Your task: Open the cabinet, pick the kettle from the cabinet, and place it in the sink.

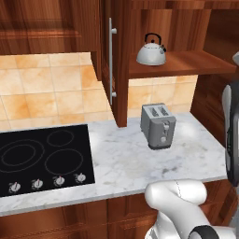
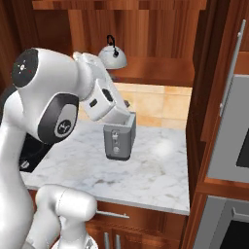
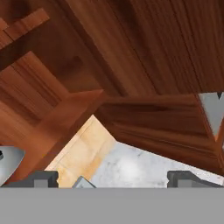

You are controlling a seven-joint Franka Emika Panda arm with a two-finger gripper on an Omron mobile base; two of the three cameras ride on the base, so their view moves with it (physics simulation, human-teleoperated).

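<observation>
The cabinet (image 1: 122, 60) is made of dark reddish-brown wood with a visible streaked grain and a soft satin sheen; its inner shelf (image 1: 186, 63) is finished in the same wood. The door's bar handle (image 1: 111, 58) is rendered as smooth brushed silver metal. The kettle (image 1: 151, 52) is shown in polished silver-grey metal with bright highlights, while its arched handle looks matt black. The worktop (image 1: 126, 161) is given a smooth white marble look with faint grey veining and a slight gloss. The toaster (image 1: 158, 125) appears as dull grey metal. The cooktop (image 1: 44, 156) is glossy black glass. The wall tiles (image 1: 46, 88) are seen as mottled beige-orange stone.
</observation>
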